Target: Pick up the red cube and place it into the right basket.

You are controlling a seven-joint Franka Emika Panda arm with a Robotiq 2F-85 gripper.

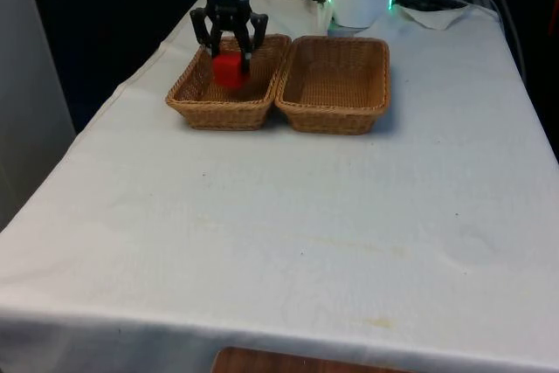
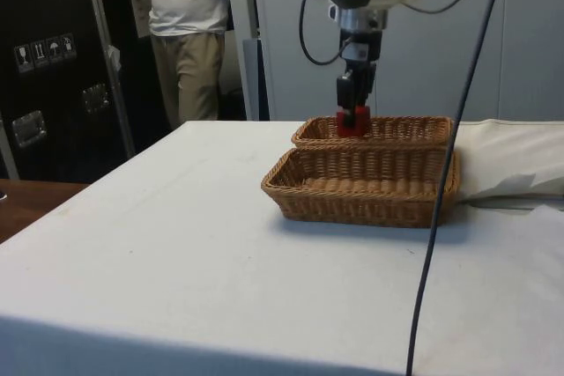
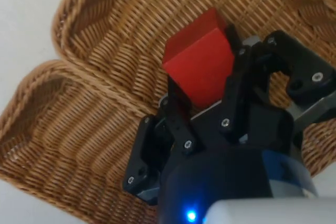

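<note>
Gripper: the black two-finger gripper [image 1: 230, 51] hung over the wicker basket on the front view's left [image 1: 194, 104], its fingers clenched on the red cube [image 1: 230, 71].
Cube: it sat between the fingers, held above the basket's woven floor — in the side view the red cube [image 2: 352, 121] showed at about the level of the far basket's rim [image 2: 388, 135].
Baskets: two rectangular wicker baskets stood side by side, rims touching; the one on the front view's right [image 1: 336, 120] held nothing.
Wrist view: the cube [image 3: 199, 64] appeared tilted between the gripper's [image 3: 202, 95] dark fingers, with basket weave [image 3: 94, 51] beneath it.
Table: a white cloth [image 1: 288, 233] covered it.
Background: a person in a white shirt and beige trousers [image 2: 188, 33] stood beyond the table — seen in the side view.
</note>
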